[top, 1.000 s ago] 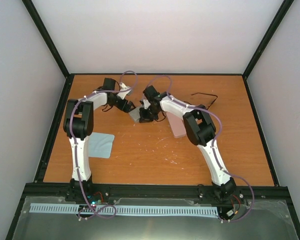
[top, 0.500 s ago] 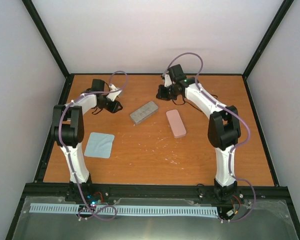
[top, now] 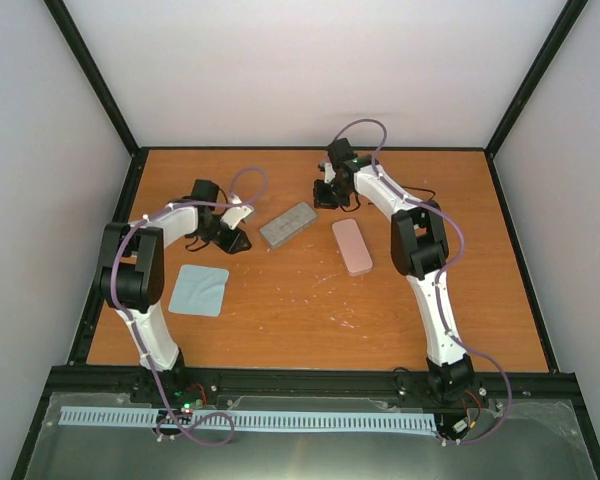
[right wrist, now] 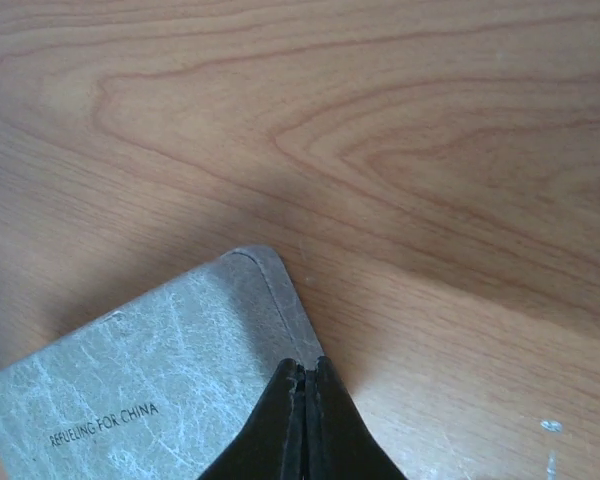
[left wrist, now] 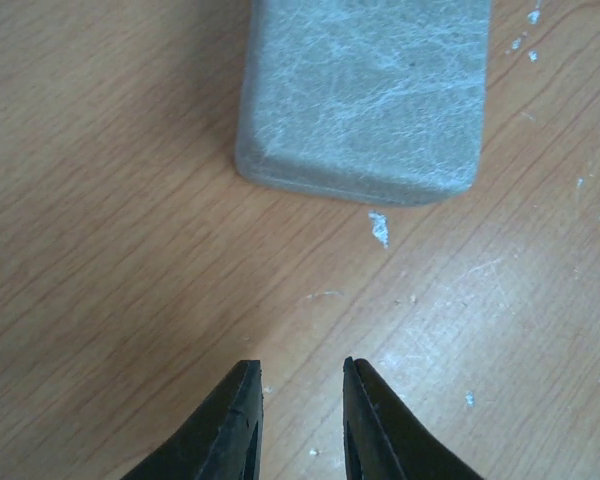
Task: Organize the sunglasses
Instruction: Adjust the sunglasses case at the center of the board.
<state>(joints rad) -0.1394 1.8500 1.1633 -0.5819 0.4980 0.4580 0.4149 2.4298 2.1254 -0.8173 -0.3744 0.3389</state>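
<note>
Left fingers (left wrist: 248, 385) first: they stand a little apart with nothing between them, tips low over bare worktop (left wrist: 100, 250). Straight ahead of them lies the short end of the grey case (left wrist: 365, 90), near but not touching. Over to the right fingers (right wrist: 305, 385): pressed tight together, gripping nothing that I can see, their tips over a rounded corner of what looks to be that same grey case, small print on its face. So both arms crowd the case from opposite ends! It lies on a slant between them, near-left to far-right. The pink case (top: 351, 246) sits just beside it on the right, and a light-blue cloth (top: 200, 290) lies well apart at the near left. And the sunglasses (top: 427, 196)? Not by either set of fingers. From above only a thin black sliver shows, out toward the far right of the worktop, poking past the right arm's elbow, off to the right of the right fingers. That makes the right arm much the nearer, by my reckoning, and it would have to swing away from the case and open up to take them. The sliver seems to run roughly left to right, but too little shows to call the frame's long axis. Neither wrist camera catches the sunglasses at all. They give the finger gaps and the case's edges, which the overhead view is too far off to show.
</note>
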